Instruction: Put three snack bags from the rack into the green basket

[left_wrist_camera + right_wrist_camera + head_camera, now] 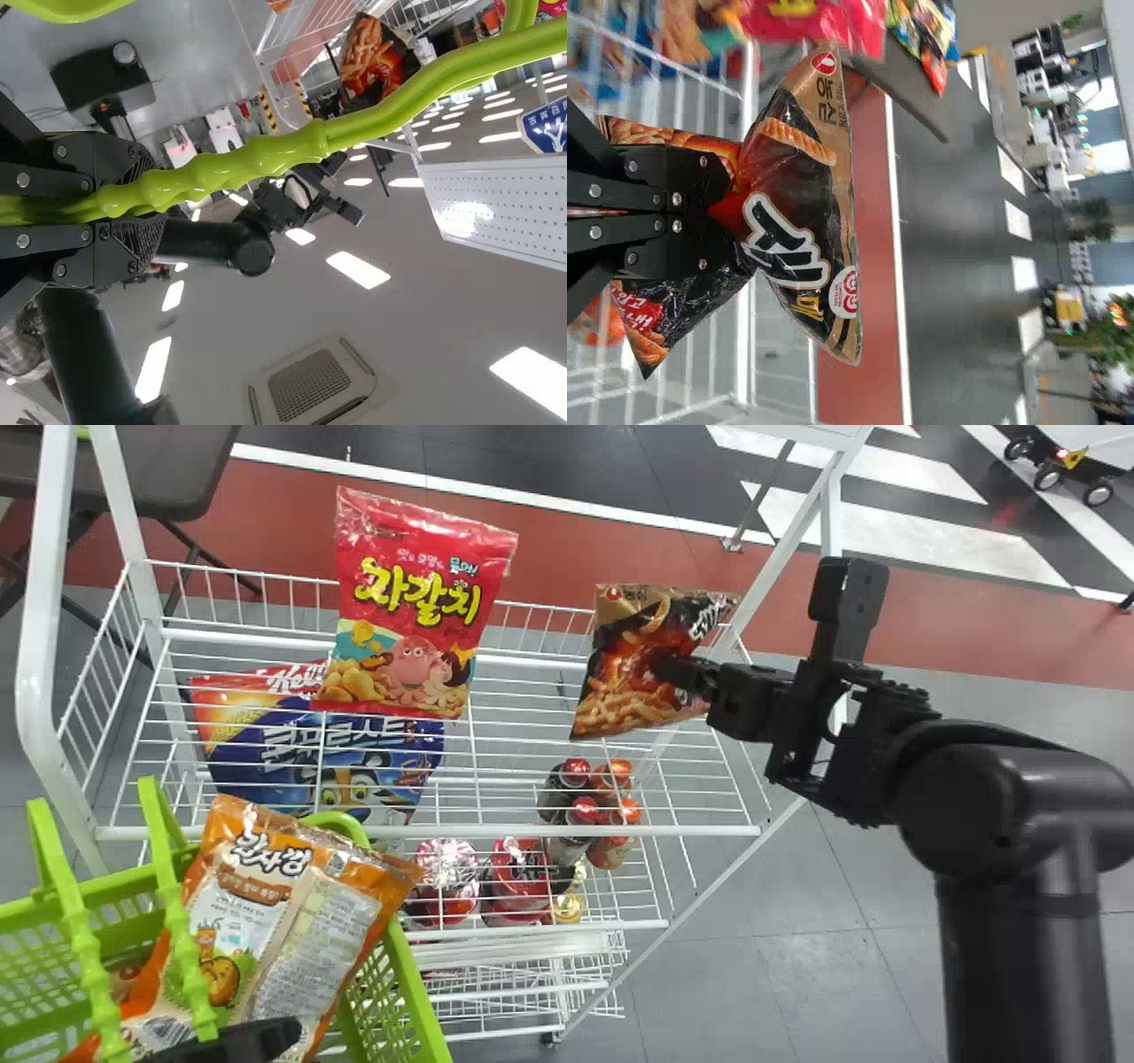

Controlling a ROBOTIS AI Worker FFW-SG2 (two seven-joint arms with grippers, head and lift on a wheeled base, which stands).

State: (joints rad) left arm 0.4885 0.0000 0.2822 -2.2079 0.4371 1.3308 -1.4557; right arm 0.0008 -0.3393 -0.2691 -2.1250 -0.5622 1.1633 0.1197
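In the head view, with the middle of the rack's upper wire tray taken as the clock's centre, a glossy black and brown snack bag is held at 3 o'clock by the right gripper, raised over the white bars. In the right wrist view, its slick film is seen pinched by the right gripper, drawn into creases that fan out towards stiff, straight-edged seals. At 12 o'clock a crinkly red bag is propped upright, plump and roughly rectangular. At 8 o'clock a blue bag is seen through the thin, parallel wires, and at 4 o'clock round-capped bottles are clustered lower down. The green basket, of moulded plastic with a latticed wall, is placed at 7 o'clock. An orange snack bag with smooth, shiny sides and a crimped end is leaned inside it, tilted above the rim; beneath it, another packet may be lodged, though it is largely covered. By the left gripper, at the basket's near side, the smooth, knobbly handle is clasped between textured pads.
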